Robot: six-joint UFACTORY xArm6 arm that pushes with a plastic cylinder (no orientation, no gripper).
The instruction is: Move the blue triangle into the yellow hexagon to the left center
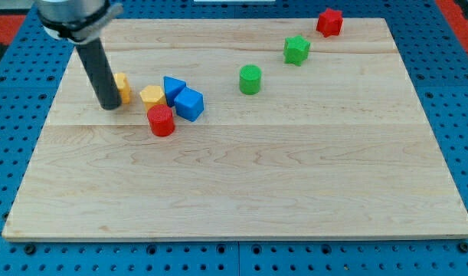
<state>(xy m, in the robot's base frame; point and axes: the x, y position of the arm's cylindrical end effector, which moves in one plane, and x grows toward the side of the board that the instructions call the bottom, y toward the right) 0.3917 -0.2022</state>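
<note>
The blue triangle [173,87] sits on the wooden board at the view's left centre, touching the yellow hexagon [152,96] on its left. A blue cube [189,104] touches the triangle's lower right. A red cylinder [162,120] sits just below the hexagon. My tip [109,106] rests on the board left of this cluster, right against a second yellow block [122,87] that the rod partly hides. The tip is about 55 px left of the hexagon.
A green cylinder [250,79] stands at the board's upper middle. A green star-like block [297,50] lies up and to the right of it. A red block [329,21] sits near the top right edge. The board [241,192] lies on a blue pegboard.
</note>
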